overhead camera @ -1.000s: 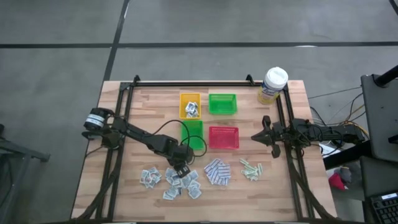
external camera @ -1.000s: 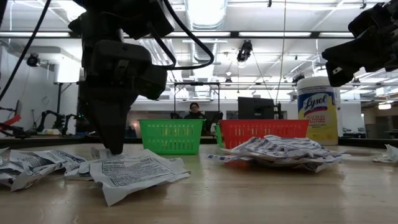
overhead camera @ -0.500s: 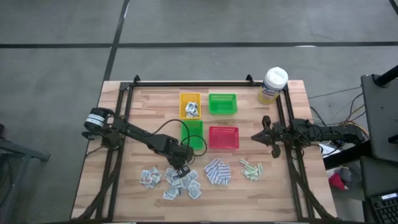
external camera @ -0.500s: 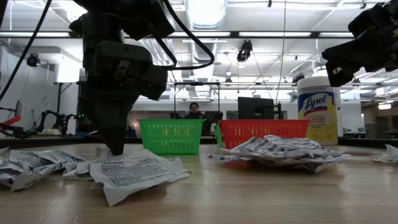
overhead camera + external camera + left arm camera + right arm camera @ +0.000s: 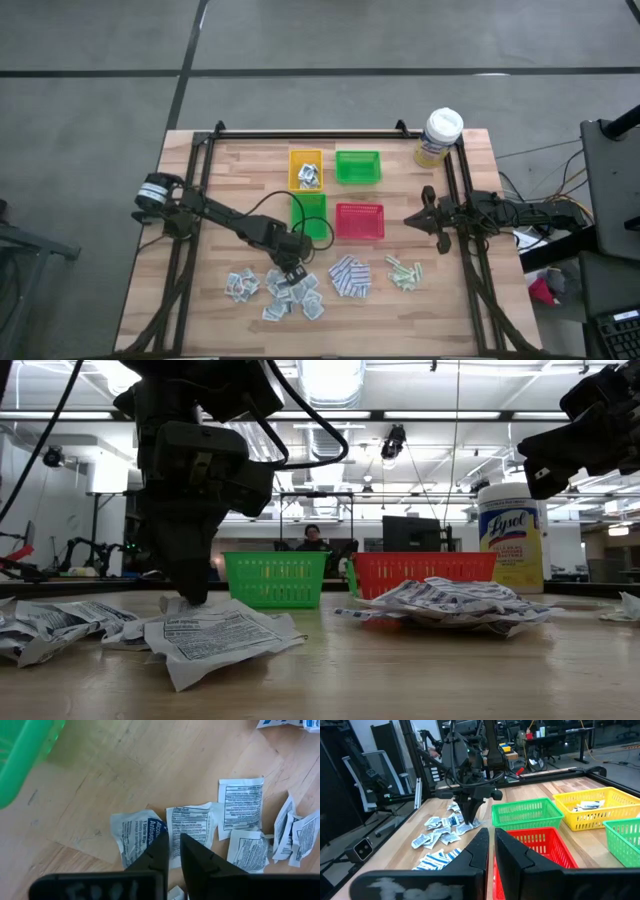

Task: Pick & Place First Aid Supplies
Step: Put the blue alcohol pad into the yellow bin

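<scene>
White-grey sachets [image 5: 300, 296] lie loose on the wooden table near its front edge, with more of them [image 5: 240, 285] to their left. Blue-and-white pads [image 5: 348, 277] and pale green strips [image 5: 404, 272] lie flat to their right. My left gripper [image 5: 291, 275] points steeply down over the sachets. In the left wrist view it [image 5: 172, 839] shows a narrow gap, with the edge of one printed sachet [image 5: 192, 825] below it. My right gripper [image 5: 410, 219] waits level at the table's right, shut on nothing. My left gripper's fingertips [image 5: 195, 598] stand down at the level of the sachets. One fingertip [image 5: 161, 845] is over a blue-printed sachet [image 5: 136, 832] and the other is over the printed one. Both sachets lie flat. I cannot tell whether the fingers touch them.
Beyond the sachets stand a yellow tray [image 5: 306, 156] with a few sachets in it, two green trays [image 5: 358, 165] [image 5: 310, 215] and a red tray [image 5: 360, 220]. A yellow canister with a white lid [image 5: 440, 135] stands at the far right corner. Bare wood lies at the front.
</scene>
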Controlling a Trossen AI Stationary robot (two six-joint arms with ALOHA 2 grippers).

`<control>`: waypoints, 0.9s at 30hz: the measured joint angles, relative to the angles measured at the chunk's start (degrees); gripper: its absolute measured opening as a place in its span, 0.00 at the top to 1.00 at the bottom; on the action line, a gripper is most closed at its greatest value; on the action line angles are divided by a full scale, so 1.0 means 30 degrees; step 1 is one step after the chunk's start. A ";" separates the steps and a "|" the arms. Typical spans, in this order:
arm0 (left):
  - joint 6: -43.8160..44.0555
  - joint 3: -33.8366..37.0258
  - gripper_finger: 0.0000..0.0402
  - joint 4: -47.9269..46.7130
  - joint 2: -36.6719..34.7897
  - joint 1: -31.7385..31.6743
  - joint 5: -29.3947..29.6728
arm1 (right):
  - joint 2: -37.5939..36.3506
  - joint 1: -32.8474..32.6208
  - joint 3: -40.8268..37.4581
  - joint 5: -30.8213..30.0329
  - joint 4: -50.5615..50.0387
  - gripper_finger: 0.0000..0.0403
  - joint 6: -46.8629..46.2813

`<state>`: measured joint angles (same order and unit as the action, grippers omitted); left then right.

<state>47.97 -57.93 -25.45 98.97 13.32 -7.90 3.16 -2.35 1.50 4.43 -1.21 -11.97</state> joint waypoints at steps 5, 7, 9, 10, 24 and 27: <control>-0.0006 0.0000 0.81 0.0000 -0.0003 -0.0009 -0.0036 | 0.0000 -0.0002 -0.0006 0.0000 -0.0003 0.93 0.0004; -0.0007 0.0000 0.79 -0.0007 -0.0003 -0.0045 -0.0036 | 0.0000 -0.0002 -0.0003 0.0000 0.0000 0.93 0.0002; -0.0014 0.0000 0.76 -0.0034 -0.0003 -0.0106 -0.0030 | 0.0000 0.0000 -0.0007 0.0000 0.0000 0.93 0.0007; -0.0015 0.0000 0.75 -0.0162 -0.0003 -0.0146 0.0023 | 0.0000 -0.0006 -0.0001 0.0000 0.0000 0.93 0.0007; 0.0122 0.0007 0.73 -0.2234 -0.0206 -0.0291 0.0102 | 0.0000 0.0000 -0.0007 0.0000 -0.0003 0.93 0.0003; 0.0946 0.0022 0.73 -0.2210 -0.0484 -0.0291 -0.0076 | 0.0000 0.0000 0.0000 0.0000 0.0000 0.93 0.0007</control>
<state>50.80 -57.87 -32.08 97.52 12.45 -8.13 3.16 -2.35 1.50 4.43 -1.21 -11.95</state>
